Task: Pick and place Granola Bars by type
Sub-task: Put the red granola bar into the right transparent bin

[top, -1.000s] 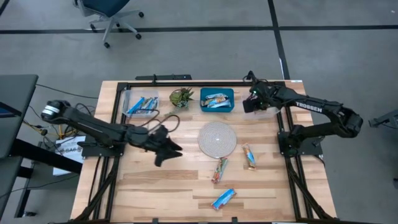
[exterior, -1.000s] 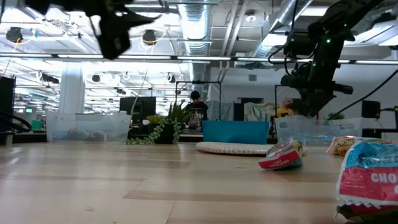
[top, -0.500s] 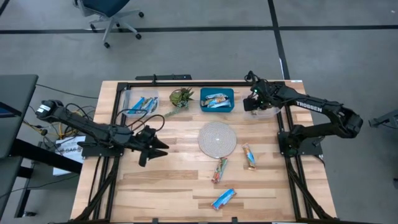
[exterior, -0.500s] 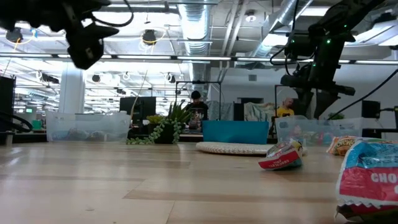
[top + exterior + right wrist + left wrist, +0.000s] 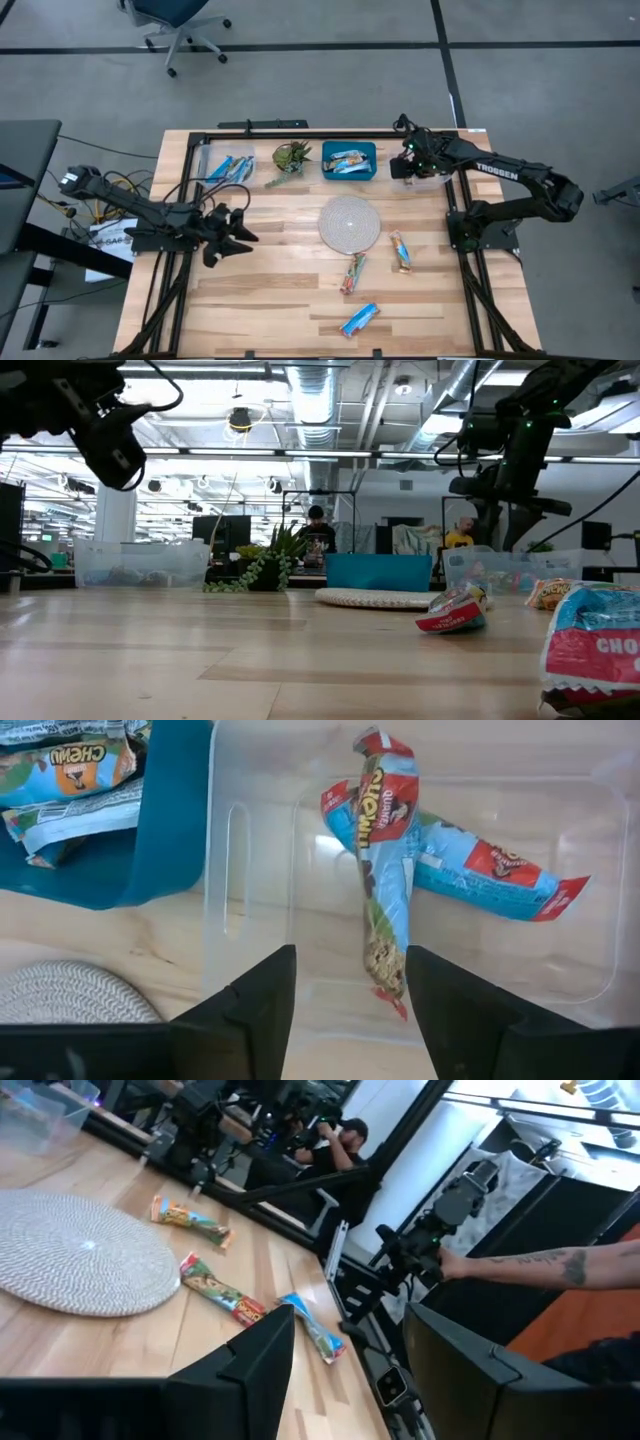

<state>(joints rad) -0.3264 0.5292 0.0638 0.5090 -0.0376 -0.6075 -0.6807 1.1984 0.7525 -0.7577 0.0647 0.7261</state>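
While the right gripper [image 5: 347,1010] hangs fingers apart above two red-and-blue bars [image 5: 385,870] in the clear bin [image 5: 250,870] at the bench's back right corner, the left gripper [image 5: 228,236] waits released near the left edge.

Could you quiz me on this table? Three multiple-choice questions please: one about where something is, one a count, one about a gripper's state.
1. Where is the right gripper?
A. Over the clear bin at the table's far right corner
B. Over the woven mat
C. Beside the plant

2. How many bars lie loose on the bare wood?
A. One
B. Three
C. Six

3. How does the right gripper stand?
A. Shut on a bar
B. Open, holding nothing
C. Out of sight

Answers:
1 A: the right wrist view looks straight down into that bin.
2 B: two bars lie near the mat and a blue one nearer the front edge.
3 B: its fingers stand apart, with two bars lying in the bin below.
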